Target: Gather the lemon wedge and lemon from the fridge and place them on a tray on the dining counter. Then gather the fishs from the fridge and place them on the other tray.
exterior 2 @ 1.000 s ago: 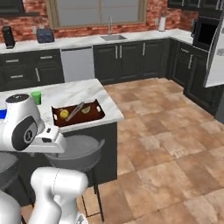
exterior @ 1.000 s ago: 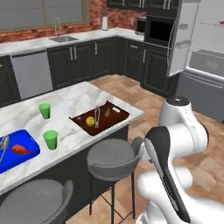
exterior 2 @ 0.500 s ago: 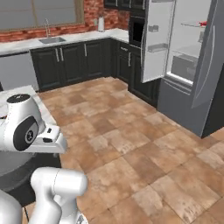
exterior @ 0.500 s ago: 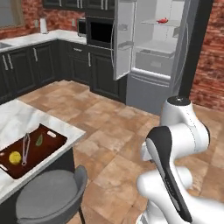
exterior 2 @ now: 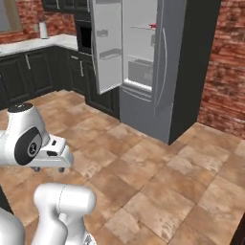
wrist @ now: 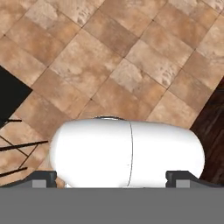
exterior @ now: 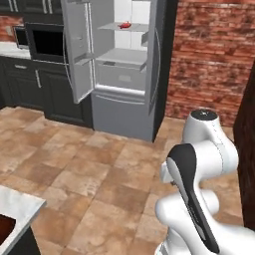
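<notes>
Whole view swung round since half a second back, so that's the base turning, not the kitchen stuff moving. Now the fridge (exterior: 124, 74) sits dead ahead with its left door hanging open, white inside, dark cabinets and a microwave (exterior: 47, 45) just to its left, brick wall on the right. One red-orange fish (exterior: 124, 25) lies on an upper shelf. Corner of the dining counter (exterior: 15, 209) pokes in at lower left of the left base view, with a sliver of the dark tray (exterior: 4, 231). Gripper (wrist: 111, 177) points at the tiled floor, fingers spread wide, holding nothing.
</notes>
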{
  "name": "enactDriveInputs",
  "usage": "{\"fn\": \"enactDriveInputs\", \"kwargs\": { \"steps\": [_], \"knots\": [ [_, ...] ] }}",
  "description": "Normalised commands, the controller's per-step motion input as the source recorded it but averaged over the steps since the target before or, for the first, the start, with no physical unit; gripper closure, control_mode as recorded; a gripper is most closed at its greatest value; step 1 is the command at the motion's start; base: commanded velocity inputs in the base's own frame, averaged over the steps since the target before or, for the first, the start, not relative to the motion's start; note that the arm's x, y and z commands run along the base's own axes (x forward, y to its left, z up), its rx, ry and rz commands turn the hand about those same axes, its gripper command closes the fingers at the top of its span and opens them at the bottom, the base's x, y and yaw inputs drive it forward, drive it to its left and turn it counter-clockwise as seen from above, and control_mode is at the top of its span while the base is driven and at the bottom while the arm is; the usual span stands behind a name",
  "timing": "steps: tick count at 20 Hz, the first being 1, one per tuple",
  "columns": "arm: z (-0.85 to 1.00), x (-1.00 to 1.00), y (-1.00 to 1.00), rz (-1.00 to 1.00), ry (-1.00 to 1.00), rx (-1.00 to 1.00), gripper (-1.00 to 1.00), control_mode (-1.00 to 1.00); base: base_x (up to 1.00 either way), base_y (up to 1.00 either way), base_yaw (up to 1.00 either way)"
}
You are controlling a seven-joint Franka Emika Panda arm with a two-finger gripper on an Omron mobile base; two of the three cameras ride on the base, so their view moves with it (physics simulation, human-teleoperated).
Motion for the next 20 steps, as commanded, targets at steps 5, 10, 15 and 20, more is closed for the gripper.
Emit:
{"fn": "enactDriveInputs", "kwargs": {
  "steps": [5, 10, 15, 20],
  "knots": [
    [0.0, 0.0, 0.0, 0.0, 0.0, 0.0, -1.0, 1.0, 1.0, 0.03, -0.17],
    [0.0, 0.0, 0.0, 0.0, 0.0, 0.0, -1.0, 1.0, 1.0, 0.07, -0.04],
    [0.0, 0.0, 0.0, 0.0, 0.0, 0.0, -1.0, 1.0, 1.0, 0.19, -0.1],
    [0.0, 0.0, 0.0, 0.0, 0.0, 0.0, -1.0, 1.0, 1.0, 0.34, -0.17]
  ]
}}
